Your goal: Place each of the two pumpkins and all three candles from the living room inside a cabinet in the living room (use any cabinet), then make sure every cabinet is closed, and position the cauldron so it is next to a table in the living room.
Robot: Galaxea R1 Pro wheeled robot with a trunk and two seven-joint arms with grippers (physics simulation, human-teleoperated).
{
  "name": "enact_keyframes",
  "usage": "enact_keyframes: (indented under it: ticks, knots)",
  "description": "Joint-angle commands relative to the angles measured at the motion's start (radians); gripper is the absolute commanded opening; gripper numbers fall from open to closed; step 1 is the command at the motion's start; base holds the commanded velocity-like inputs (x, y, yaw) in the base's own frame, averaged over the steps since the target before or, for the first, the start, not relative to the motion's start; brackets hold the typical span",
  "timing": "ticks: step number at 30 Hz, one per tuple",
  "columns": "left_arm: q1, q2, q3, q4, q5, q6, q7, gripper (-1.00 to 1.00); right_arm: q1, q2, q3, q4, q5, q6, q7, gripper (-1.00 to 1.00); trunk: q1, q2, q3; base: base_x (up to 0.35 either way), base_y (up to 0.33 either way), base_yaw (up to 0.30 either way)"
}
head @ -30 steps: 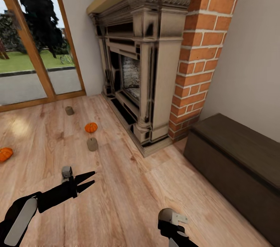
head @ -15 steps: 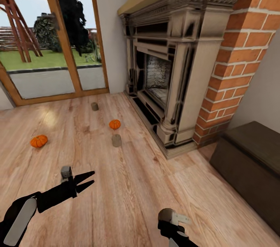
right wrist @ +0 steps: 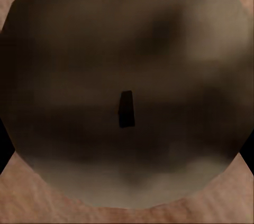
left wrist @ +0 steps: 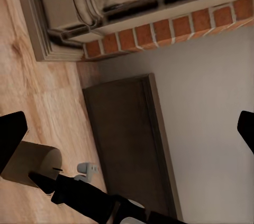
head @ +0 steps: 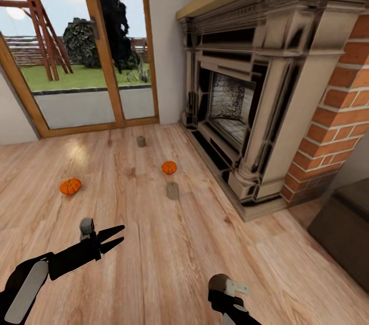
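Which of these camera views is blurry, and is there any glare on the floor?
Head view: sharp, with a pale glare patch on the floor by the glass door. Left wrist view: fairly crisp on the cabinet. Right wrist view: soft, out of focus, the candle top very close, its wick a dark smudge.
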Motion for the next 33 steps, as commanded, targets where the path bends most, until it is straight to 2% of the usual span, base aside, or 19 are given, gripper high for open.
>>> enact_keyframes:
  ticks: [1, 29, 33]
  knots:
    - [-0.001, 0.0, 0.001, 0.001, -0.001, 0.004, -0.004, 1.0, -0.001, 0.0, 0.009, 0.0, -0.009, -0.005, -0.005, -1.0, 0.0, 0.0, -0.001, 0.28, 0.196, 0.001]
    - [-0.001, 0.0, 0.001, 0.001, -0.001, 0.004, -0.004, 1.0, -0.001, 0.0, 0.009, -0.001, -0.009, -0.003, -0.005, -1.0, 0.0, 0.0, -0.001, 0.269, 0.224, 0.0]
    - [-0.001, 0.0, 0.001, 0.001, -0.001, 0.004, -0.004, 1.0, -0.001, 0.0, 0.008, -0.001, -0.009, -0.003, 0.007, -1.0, 0.0, 0.0, -0.001, 0.263, 0.236, -0.159]
